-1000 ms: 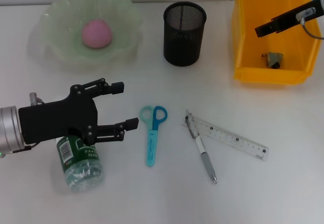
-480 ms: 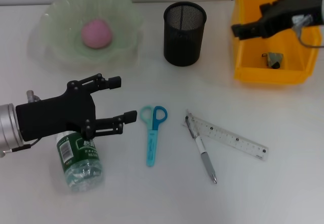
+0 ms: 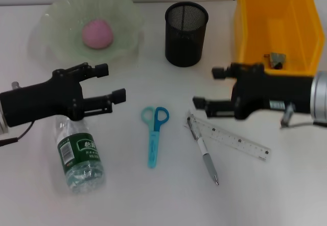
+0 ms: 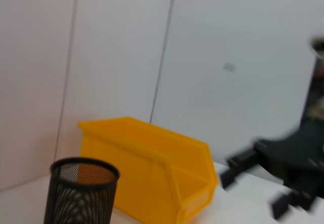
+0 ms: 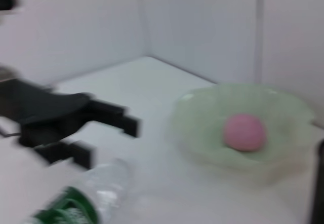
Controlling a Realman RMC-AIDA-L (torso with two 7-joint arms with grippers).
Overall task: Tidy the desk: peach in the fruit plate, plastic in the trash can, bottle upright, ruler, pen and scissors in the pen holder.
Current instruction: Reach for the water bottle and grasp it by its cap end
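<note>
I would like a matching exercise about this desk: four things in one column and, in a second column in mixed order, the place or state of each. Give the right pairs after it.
Things:
1. peach
2. bottle
3. pen
4. pen holder

Places or states:
A. lying on its side on the desk, below the left gripper
B. upright between the fruit plate and the yellow bin
C. in the fruit plate
D. flat on the desk, touching one end of the ruler, just below the right gripper

Pairs: 1-C, 2-A, 3-D, 4-B
</note>
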